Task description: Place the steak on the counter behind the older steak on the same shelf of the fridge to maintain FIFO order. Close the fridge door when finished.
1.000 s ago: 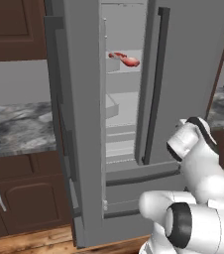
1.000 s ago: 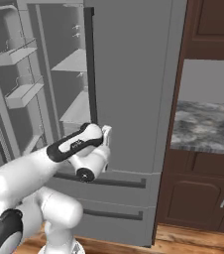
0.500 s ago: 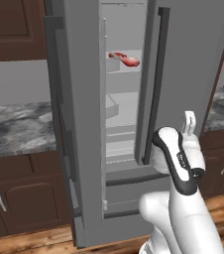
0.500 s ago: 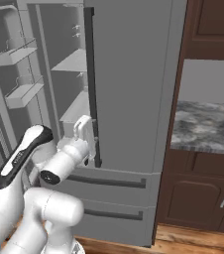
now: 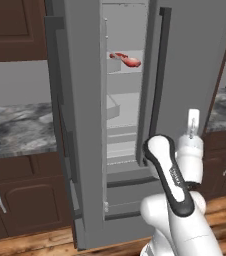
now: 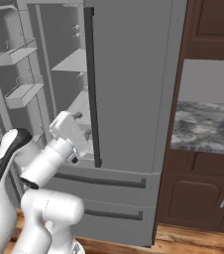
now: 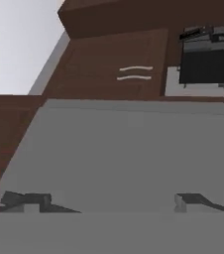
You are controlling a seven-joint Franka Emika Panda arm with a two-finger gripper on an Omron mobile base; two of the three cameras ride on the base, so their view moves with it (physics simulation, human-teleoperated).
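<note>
The fridge [image 5: 195, 65] stands with its left door [image 5: 80, 125] swung open and its right door shut, a dark handle [image 5: 160, 85] running down the edge of the right door. Through the gap, in the left base view, a steak [image 5: 127, 60] lies on the top shelf [image 5: 127, 68] at about 12 o'clock in the picture; it looks red with a paler edge, though which of the two steaks it is cannot be told at this size. Lower shelves and a bin show beneath it, bare.

The arm rises at about 5 o'clock in the left base view, its wrist turned upward, with the pincer [image 5: 193, 121] raised in front of the closed right door, to the right of the handle's lower part. In the right base view the pincer [image 6: 73, 130] sits at about 8 o'clock, just beside the handle [image 6: 91, 89], apart from it. In the hand view the two finger tips [image 7: 27, 201] stand far apart at the bottom with nothing between them, looking over a flat grey surface toward dark brown cabinets [image 7: 119, 69].

The marbled counter [image 5: 15, 130] lies at 9 o'clock in the left base view, and another stretch [image 6: 208, 126] at 3 o'clock in the right base view.
</note>
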